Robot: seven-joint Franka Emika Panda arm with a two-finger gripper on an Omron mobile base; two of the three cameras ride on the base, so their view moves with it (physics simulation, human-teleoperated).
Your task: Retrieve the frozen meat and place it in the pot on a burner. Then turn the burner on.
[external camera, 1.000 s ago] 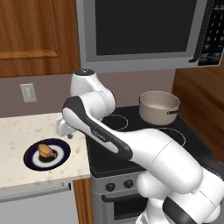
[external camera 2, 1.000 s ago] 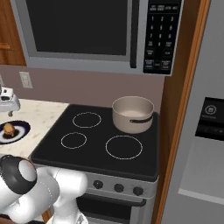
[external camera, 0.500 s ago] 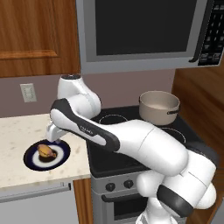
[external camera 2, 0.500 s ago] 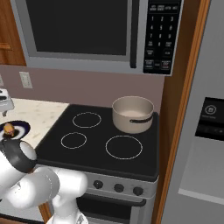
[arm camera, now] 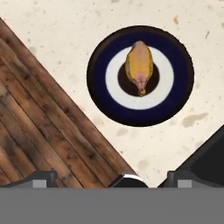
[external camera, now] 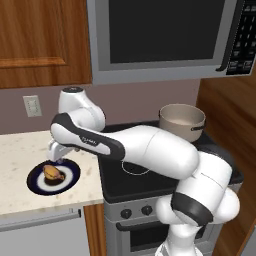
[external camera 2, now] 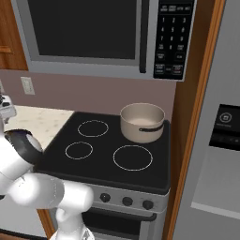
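The robot's arm has swung farther left across the table (external camera: pixel 20 150) than it stood a second ago, when its hand hung near the stove's edge; half a second back it had already reached the plate, and it now hovers just above that plate's (external camera: pixel 70 176) far rim in the left base view. The gripper (external camera: pixel 56 160) points down with its jaws spread wide and nothing between them, its two dark fingertips (arm camera: pixel 41 178) standing far apart at the bottom of the hand view. The meat (external camera: pixel 52 173), a golden-brown lump, lies at the centre of the dark blue-rimmed plate on the speckled table, left of the stove (external camera: pixel 125 185), where it lay in the earlier pictures. From the hand camera the meat (arm camera: pixel 139 68) rests on the plate's (arm camera: pixel 100 94) dark middle inside a white ring, ahead of the gripper (arm camera: pixel 111 179) and apart from it. The pot (external camera: pixel 182 122) sits untouched on the stove's back right burner, lidless, and in the right base view the pot (external camera 2: pixel 142 123) stands behind the large front ring (external camera 2: pixel 132 157), under the microwave (external camera 2: pixel 103 35). A row of knobs (external camera 2: pixel 126 201) runs along the stove's front.
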